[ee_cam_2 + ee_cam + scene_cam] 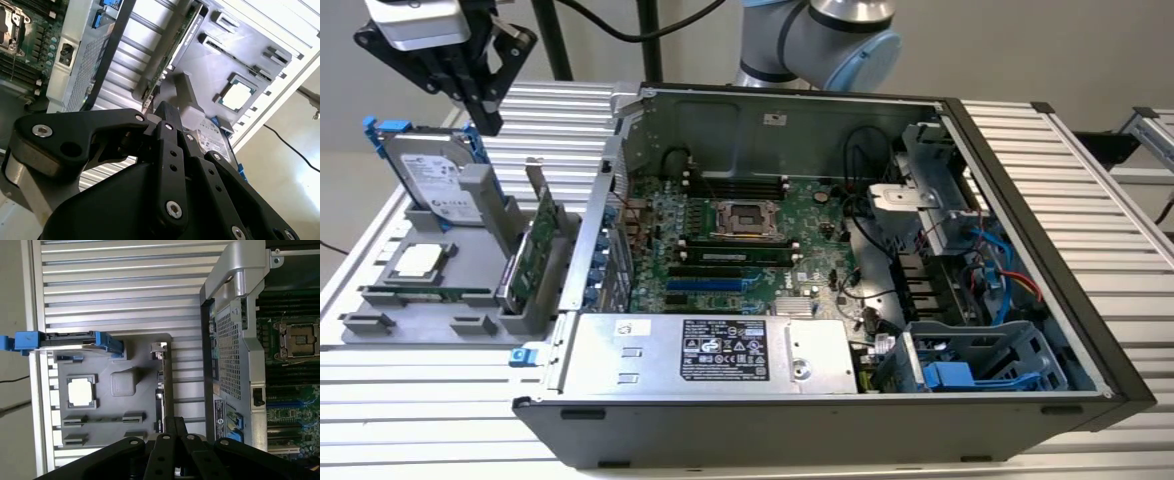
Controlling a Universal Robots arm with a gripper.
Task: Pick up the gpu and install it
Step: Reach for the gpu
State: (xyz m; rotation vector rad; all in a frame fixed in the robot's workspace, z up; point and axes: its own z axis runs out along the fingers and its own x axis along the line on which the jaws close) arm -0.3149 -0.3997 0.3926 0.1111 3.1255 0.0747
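While end effector [490, 122] hangs closed, empty, gpu [534, 255] stands upright in gray tray [420, 330]; ribbed table [427, 400], pale wall [1067, 50].

Table: I see a ribbed, silver metal table [427, 400] spanning the exterior view, with bare slats at the lower left and upper right.
Tray: a grey holder tray [420, 325] lies flat on it at the exterior view's left.
Case: an open computer case [787, 440] lies on its side from centre to right, just beside the tray.
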